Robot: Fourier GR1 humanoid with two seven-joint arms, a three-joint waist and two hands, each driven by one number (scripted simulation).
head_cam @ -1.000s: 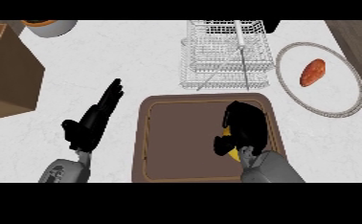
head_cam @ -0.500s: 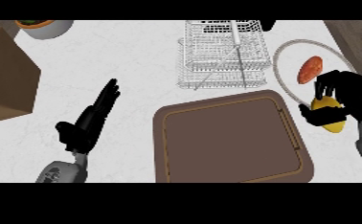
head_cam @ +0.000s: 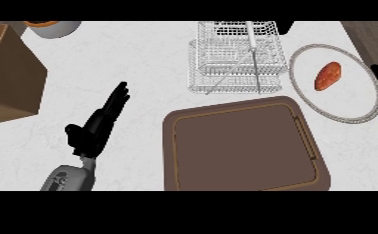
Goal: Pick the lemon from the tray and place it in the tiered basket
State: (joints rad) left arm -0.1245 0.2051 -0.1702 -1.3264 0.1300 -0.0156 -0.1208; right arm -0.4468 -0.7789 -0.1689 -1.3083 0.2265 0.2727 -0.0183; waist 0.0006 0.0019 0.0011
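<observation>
One hand (head_cam: 92, 128) shows clearly, the left, at lower left, fingers straight and pressed together, resting on the counter (head_cam: 133, 58). The right hand and lemon, seen beside the plate (head_cam: 353, 109) half a second ago, have left view, but for a sliver of the hand at the right edge. The brown tray (head_cam: 244, 148) lies bare; the wire basket (head_cam: 238, 55) above holds no lemon, so placing seems unfinished.

Your right hand shows only as a sliver at the right edge of the head view, and the lemon doesn't show. The tray (head_cam: 244, 150) ends just above the lower edge, so you can see its near rim. The tiered basket (head_cam: 238, 57) is clipped at the top. The plate (head_cam: 347, 103) loses its right side to the edge. Top left, a bowl (head_cam: 52, 27) shows only partly, and the brown box (head_cam: 16, 78) is cut at the left.
</observation>
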